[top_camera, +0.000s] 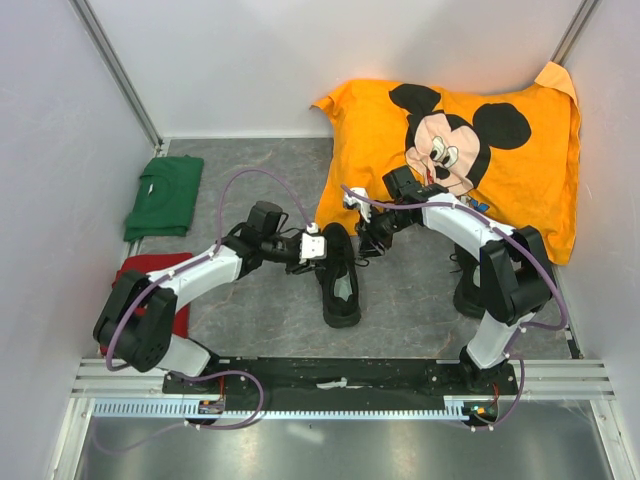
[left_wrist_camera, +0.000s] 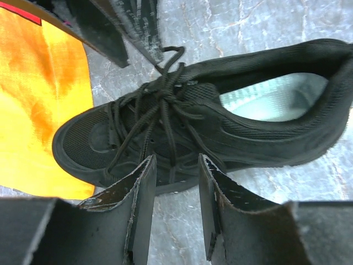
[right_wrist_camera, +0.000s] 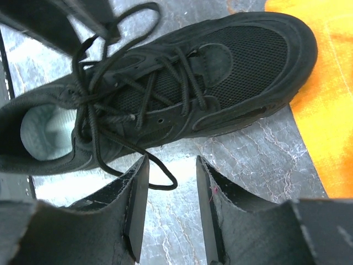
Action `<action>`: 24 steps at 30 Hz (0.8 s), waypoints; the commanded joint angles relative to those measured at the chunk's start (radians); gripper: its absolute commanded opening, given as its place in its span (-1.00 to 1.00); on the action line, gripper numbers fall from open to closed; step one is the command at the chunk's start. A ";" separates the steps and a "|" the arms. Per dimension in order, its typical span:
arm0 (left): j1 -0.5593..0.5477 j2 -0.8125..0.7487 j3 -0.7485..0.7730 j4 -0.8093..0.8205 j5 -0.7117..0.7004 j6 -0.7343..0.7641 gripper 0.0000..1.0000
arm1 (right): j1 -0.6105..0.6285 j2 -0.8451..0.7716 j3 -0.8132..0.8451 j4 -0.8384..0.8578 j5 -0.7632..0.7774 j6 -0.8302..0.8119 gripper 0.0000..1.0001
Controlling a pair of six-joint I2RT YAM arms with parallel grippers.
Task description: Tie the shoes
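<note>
One black sneaker [top_camera: 340,278] lies mid-table with its toe pointing away and its grey insole showing. My left gripper [top_camera: 318,246] is at its left side and my right gripper [top_camera: 366,238] at its right side, both near the laces. In the left wrist view the left gripper [left_wrist_camera: 176,160] is open and empty beside the shoe [left_wrist_camera: 220,127]; its laces [left_wrist_camera: 162,105] lie loosely crossed. In the right wrist view the right gripper [right_wrist_camera: 172,160] is open, and a loose lace loop [right_wrist_camera: 160,179] lies on the table in its gap. The second sneaker [top_camera: 466,290] is partly hidden behind the right arm.
An orange Mickey Mouse cloth [top_camera: 470,130] covers the back right, close to the shoe's toe. A folded green shirt [top_camera: 165,195] and a red cloth [top_camera: 150,268] lie at the left. White walls enclose the grey table [top_camera: 270,200].
</note>
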 commanded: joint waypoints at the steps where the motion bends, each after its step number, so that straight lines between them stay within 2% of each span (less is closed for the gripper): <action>1: -0.008 0.037 0.058 0.023 -0.020 0.045 -0.15 | 0.003 0.000 0.030 -0.052 -0.047 -0.109 -0.03; 5: -0.009 0.060 0.079 0.024 -0.014 0.040 -0.21 | 0.002 -0.008 0.028 -0.086 -0.058 -0.169 0.01; 8: -0.010 0.066 0.083 0.023 -0.012 0.035 -0.43 | 0.003 -0.009 0.031 -0.090 -0.079 -0.182 0.01; 16: -0.011 0.065 0.084 0.023 0.000 0.023 -0.53 | 0.009 0.020 0.042 -0.092 -0.098 -0.211 0.01; 18: -0.009 0.065 0.084 0.021 0.000 0.020 -0.67 | 0.011 0.032 0.048 -0.092 -0.098 -0.217 0.01; 21: -0.009 0.060 0.086 0.012 -0.008 0.022 -0.87 | 0.014 0.046 0.056 -0.093 -0.089 -0.223 -0.05; 24: -0.009 0.036 0.075 0.001 -0.017 0.023 -0.95 | 0.014 0.046 0.060 -0.093 -0.079 -0.221 -0.24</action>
